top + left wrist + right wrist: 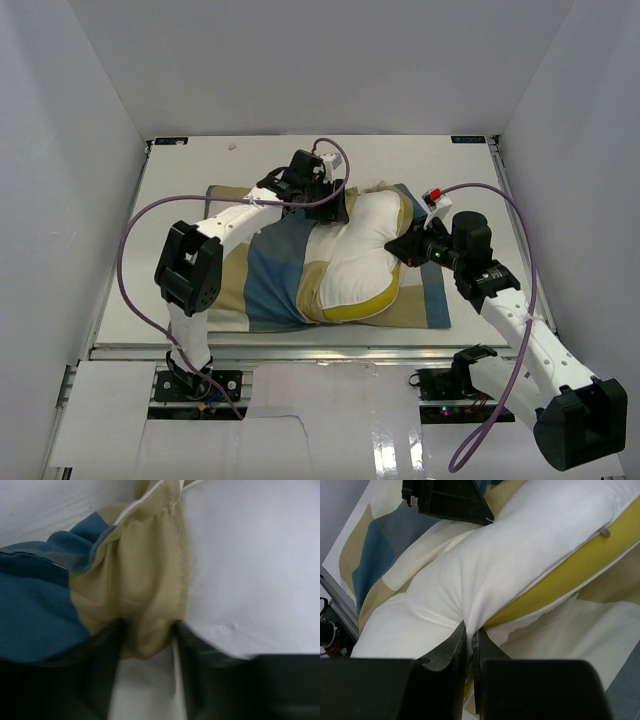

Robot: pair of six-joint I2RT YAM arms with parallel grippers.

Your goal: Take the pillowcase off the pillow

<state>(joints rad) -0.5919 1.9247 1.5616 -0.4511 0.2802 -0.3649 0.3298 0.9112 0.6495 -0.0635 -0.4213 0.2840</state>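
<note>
The blue, tan and cream checked pillowcase [270, 270] lies on the table, with the white pillow [365, 255] sticking halfway out of its right side. The pillow's yellow edge [570, 575] shows. My left gripper [335, 208] is at the pillowcase's far opening edge. In the left wrist view it [147, 640] is closing on a bunched tan fold of the pillowcase [140, 580], next to the white pillow [250, 570]. My right gripper [402, 245] is at the pillow's right end. In the right wrist view it [470, 632] is shut on a pinch of the pillow [520, 545].
The white table [180, 190] is boxed in by white walls on the left, back and right. Purple cables [135, 240] loop from both arms. A metal rail [300, 350] runs along the near edge. The left gripper's black body [450, 500] shows in the right wrist view.
</note>
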